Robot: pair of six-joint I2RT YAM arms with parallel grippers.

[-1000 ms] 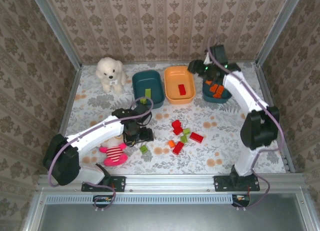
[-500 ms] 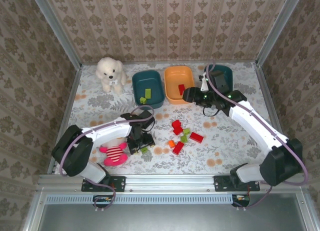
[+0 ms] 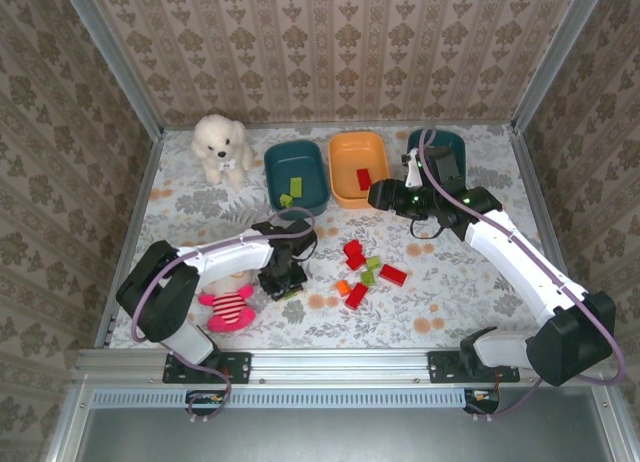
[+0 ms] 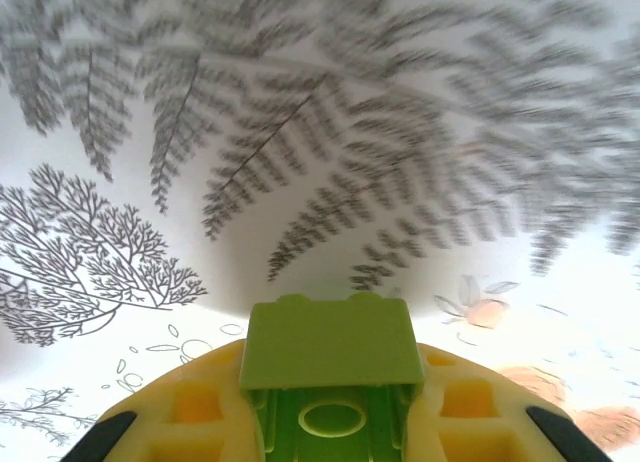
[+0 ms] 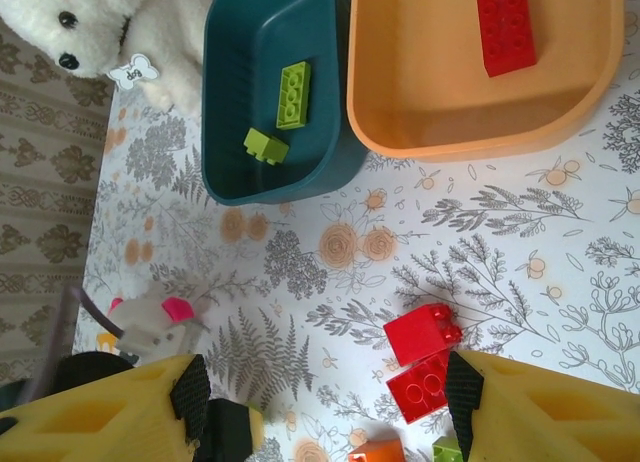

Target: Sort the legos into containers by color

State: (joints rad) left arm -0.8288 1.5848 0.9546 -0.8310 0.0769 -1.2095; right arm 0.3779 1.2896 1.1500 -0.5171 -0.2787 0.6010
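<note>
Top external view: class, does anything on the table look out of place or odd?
Two toys are not loose bricks: a white plush dog sits far left, and a striped pink doll lies beside the left arm. Nothing looks spilled or damaged.

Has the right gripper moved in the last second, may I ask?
Yes; the right gripper moved toward the near side from the far-right teal tub to beside the orange tub.

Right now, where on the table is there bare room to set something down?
Bare room in front of the dog, left of the teal tub. Another patch nearside, right of the loose bricks. Crowded: around those bricks, under the right gripper.
</note>
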